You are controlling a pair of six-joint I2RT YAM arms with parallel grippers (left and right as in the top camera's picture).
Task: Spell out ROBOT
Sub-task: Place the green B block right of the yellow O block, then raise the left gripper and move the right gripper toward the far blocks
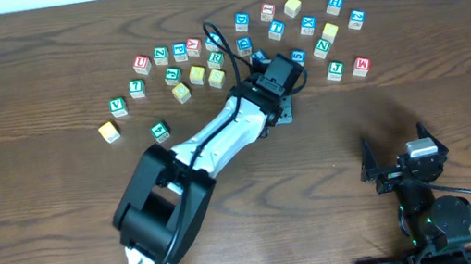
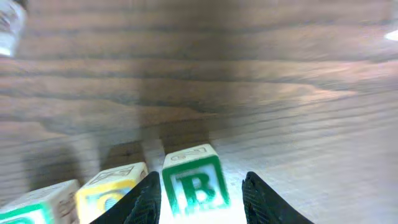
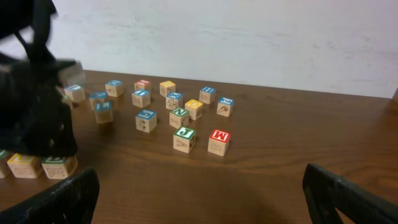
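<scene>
The left end effector (image 2: 200, 200) is down at the worktop (image 1: 41, 208), its two fingers standing apart on either side of the green-bordered B block (image 2: 193, 180) and no longer pinching it; one finger looks close against the block's side while a dark gap shows at the other; the block sits flat on the wood, letter toward the wrist camera, with a yellow block (image 2: 112, 186) just beside it and a green-edged block (image 2: 34, 205) beyond that; the step in hand appears to be leaving the B, just set down in the row, so the fingers want to stay clear of its sides as they leave, so that the B neither twists nor gets shoved; then rise straight up empty, leaving the B in place, since the neighbour is near enough to be dragged along; the right end effector (image 1: 405, 158) rests well apart near the front edge, fingers spread wide, holding nothing
</scene>
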